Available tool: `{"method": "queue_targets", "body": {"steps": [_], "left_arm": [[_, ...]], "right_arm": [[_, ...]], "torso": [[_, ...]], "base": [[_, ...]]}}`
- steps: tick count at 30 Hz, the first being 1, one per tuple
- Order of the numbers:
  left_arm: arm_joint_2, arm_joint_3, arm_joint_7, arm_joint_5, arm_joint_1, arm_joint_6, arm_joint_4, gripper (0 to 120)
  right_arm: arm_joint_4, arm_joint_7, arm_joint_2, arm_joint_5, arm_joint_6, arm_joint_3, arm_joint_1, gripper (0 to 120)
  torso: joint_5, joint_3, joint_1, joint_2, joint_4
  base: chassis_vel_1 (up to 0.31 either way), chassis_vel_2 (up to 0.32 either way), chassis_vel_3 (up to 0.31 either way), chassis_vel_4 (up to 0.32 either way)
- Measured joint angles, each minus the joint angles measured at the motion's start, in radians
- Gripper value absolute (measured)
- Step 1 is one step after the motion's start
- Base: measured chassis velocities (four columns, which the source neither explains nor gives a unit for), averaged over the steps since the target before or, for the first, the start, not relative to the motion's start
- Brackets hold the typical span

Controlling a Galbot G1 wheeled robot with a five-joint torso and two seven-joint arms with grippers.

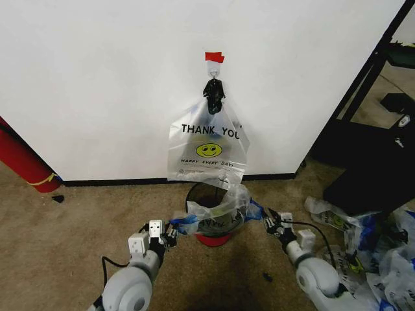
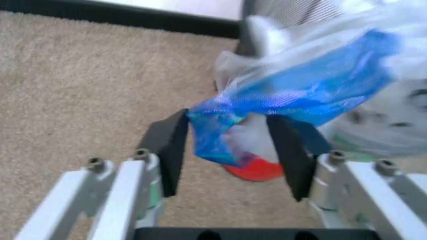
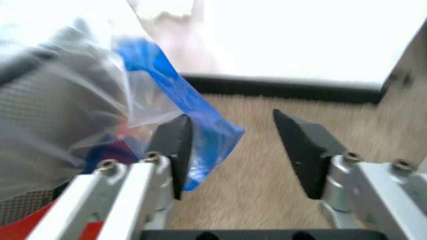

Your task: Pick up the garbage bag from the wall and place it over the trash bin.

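a red cylinder is seen leaning at the far left against the white wall. on the carpet below, the left gripper is held at the left side of the trash bin, its jaws apart with a blue corner of plastic lying between them, not pinched. a clear bag is already draped over the bin's rim, its blue patches hanging out to both sides. above it, the garbage bag with "thank you" print and a yellow smiley is left hanging from a hook under a bit of red tape, its handles bunched in a dark knot. to the right of the bin, the right gripper is held with jaws apart, a blue flap lying against one jaw. further right, more printed bags are heaped on the floor. the hanging bag is judged light, limp and slippery, easily torn on the hook; it is best taken by the gathered handles just under the hook and lifted clear.
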Motion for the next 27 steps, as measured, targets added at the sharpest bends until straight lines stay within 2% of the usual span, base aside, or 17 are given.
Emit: {"method": "queue_targets", "body": {"steps": [2,3,8,10,13,15,18,21,24,27], "left_arm": [[-0.003,-0.013,0.026,0.028,0.062,-0.046,-0.036,61],[-0.003,-0.013,0.026,0.028,0.062,-0.046,-0.036,61],[-0.028,-0.047,0.051,0.093,0.203,-0.106,-0.116,83],[-0.03,-0.05,0.052,0.101,0.22,-0.11,-0.128,86],[-0.033,-0.059,0.055,0.118,0.256,-0.131,-0.17,98],[-0.03,-0.069,0.071,0.132,0.257,-0.159,-0.189,100],[-0.014,-0.085,0.108,0.161,0.231,-0.205,-0.192,100],[0.041,-0.103,0.17,0.177,0.139,-0.243,-0.169,100],[0.076,-0.101,0.2,0.178,0.075,-0.246,-0.141,100],[0.127,-0.054,0.229,0.153,-0.053,-0.219,-0.054,100]], "right_arm": [[0.018,-0.002,0.009,-0.02,0.068,0.028,-0.033,57],[0.018,-0.002,0.009,-0.02,0.068,0.028,-0.033,57],[0.063,-0.022,0.035,-0.013,0.153,0.107,-0.104,79],[0.063,-0.04,0.035,-0.021,0.171,0.119,-0.114,82],[0.059,-0.125,0.035,-0.035,0.238,0.165,-0.155,95],[0.061,-0.15,0.045,-0.033,0.3,0.196,-0.179,98],[0.073,-0.158,0.066,-0.017,0.369,0.232,-0.202,100],[0.149,-0.159,0.116,0.071,0.458,0.307,-0.265,100],[0.202,-0.153,0.142,0.129,0.469,0.344,-0.3,100],[0.294,-0.149,0.19,0.174,0.481,0.413,-0.348,100]], "torso": [[-0.0001,0.0,0.0,0.0,0.0001],[-0.0001,0.0,0.0,0.0,0.0001],[0.0,0.0,0.0,0.0,0.0002],[0.0001,0.0,0.0,0.0,0.0002],[0.0,0.0,0.0,0.0,0.0003],[0.0,0.0,0.0,0.0,0.0003],[0.0001,0.0,0.0,0.0,0.0003],[-0.0002,0.0,0.0,0.0,0.0002],[-0.0006,0.0,0.0,0.0,-0.0004],[-0.0004,0.0,0.0,0.0,-0.0001]], "base": [[0.0,0.0,0.0,0.0],[0.0,0.0,0.0,0.0],[0.0,0.0,0.0,0.0],[0.0,0.0,0.0,0.0],[0.0,0.0,0.0,0.0],[0.0,0.0,0.0,0.0],[0.0,0.0,0.0,0.0],[0.0,0.0,0.0,0.0],[0.0,0.0,0.0,0.0],[0.0,0.0,0.0,0.0]]}}
